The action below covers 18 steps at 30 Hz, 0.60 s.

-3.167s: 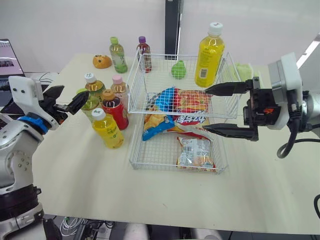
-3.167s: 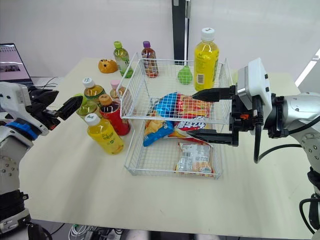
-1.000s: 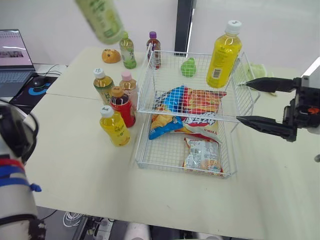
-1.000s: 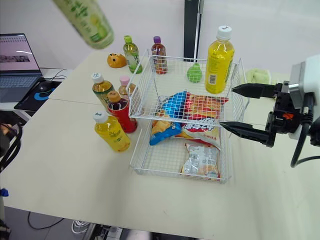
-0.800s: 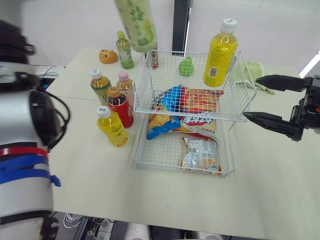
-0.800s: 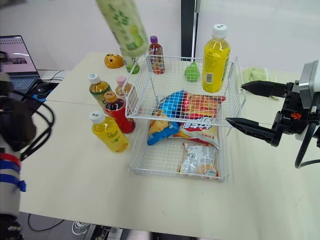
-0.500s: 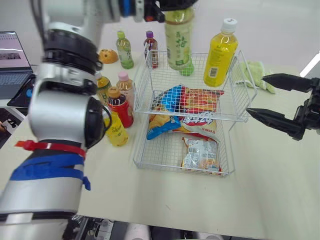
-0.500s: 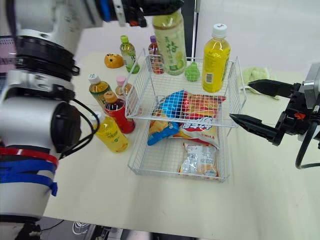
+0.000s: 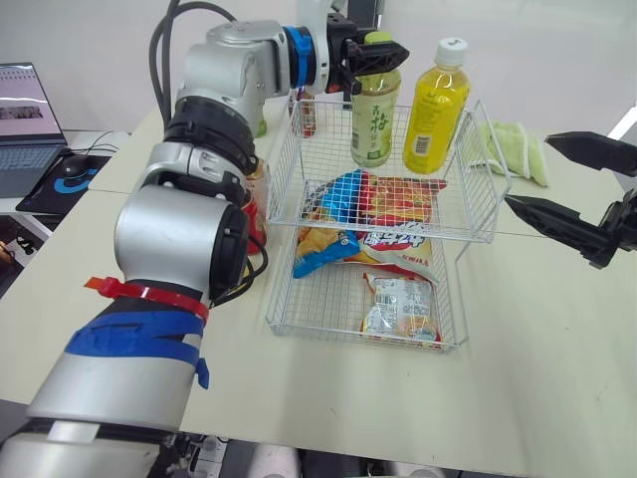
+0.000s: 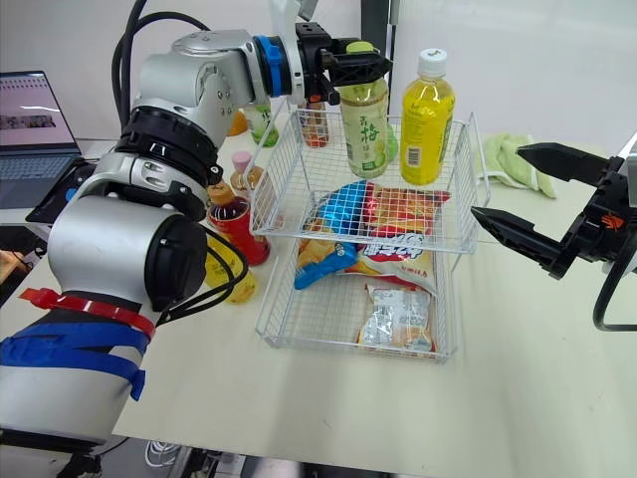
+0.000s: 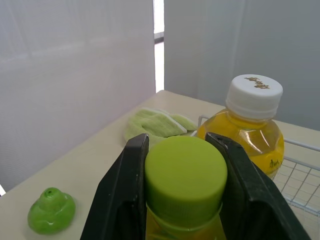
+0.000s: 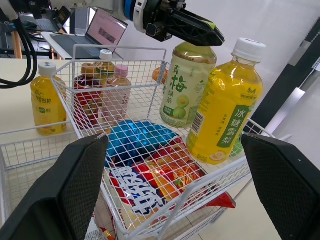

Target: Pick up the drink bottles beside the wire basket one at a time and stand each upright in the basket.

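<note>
Left fingers (image 11: 122,200) clamped on the green-capped bottle (image 9: 373,119) at its cap, bottle upright in the basket (image 9: 468,235), upper tier, just left of the yellow bottle (image 9: 434,100). Right fingers (image 9: 559,221) spread wide, right of the basket.

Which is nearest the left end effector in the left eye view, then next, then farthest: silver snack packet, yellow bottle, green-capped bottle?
1. Green-capped bottle, gripped at its cap by the left end effector.
2. Yellow bottle, beside it on the right.
3. Silver snack packet, lower tier of the wire basket, at the front.

Bright, even light w/ faint, soft shadows.
</note>
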{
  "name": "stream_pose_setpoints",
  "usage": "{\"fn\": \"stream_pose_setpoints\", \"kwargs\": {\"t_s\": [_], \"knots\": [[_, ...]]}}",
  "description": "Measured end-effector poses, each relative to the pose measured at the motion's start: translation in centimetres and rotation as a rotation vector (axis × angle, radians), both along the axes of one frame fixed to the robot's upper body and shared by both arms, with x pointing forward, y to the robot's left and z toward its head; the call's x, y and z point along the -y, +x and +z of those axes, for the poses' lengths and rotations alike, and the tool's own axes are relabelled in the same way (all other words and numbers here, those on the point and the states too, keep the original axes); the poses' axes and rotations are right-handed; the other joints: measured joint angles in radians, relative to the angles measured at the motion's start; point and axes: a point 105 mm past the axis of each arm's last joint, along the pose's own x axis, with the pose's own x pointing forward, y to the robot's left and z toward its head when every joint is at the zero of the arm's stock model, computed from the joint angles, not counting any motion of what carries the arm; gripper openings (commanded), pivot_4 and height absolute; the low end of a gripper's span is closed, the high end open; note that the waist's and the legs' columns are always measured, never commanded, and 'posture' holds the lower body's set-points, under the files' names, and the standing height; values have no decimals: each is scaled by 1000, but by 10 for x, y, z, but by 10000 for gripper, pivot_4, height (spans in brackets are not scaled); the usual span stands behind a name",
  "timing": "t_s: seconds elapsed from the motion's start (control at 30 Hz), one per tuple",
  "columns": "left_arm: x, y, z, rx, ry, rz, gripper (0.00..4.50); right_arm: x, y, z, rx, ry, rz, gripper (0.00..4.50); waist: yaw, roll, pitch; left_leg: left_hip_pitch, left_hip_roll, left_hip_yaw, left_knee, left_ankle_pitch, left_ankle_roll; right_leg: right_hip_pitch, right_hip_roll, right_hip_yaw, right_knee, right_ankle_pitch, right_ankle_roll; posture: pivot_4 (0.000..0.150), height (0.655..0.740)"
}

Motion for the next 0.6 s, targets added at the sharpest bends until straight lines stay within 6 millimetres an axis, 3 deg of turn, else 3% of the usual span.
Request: {"fn": "stream_pose_setpoints", "kwargs": {"t_s": [0.23,0.3,0.4,0.5,0.6], "knots": [[3,-6,5,4,3,-44,38954,0,0,0,2,4,-7,45000,0,0,0,0,0,0,0,0,0,0,0,0,0,0,0,1500,7155],[-5,-10,13,24,11,-61,44852,0,0,1,3,6,-8,45000,-3,0,0,0,0,0,0,0,0,0,0,0,0,0,0,1500,7155],[-24,-17,29,73,21,-60,44852,0,0,1,1,6,-5,45000,-9,0,0,0,1,0,0,0,-1,0,1,0,1,0,0,1500,7155],[-63,-30,58,167,19,2,44852,-2,-1,1,0,1,4,45000,-22,1,0,0,1,-1,0,0,-1,0,1,0,1,0,0,1500,7155],[-90,-40,70,225,7,56,44852,-6,-2,4,7,-11,28,45000,-22,3,-1,1,1,-1,1,1,-1,2,0,0,1,0,0,1500,7155]]}}
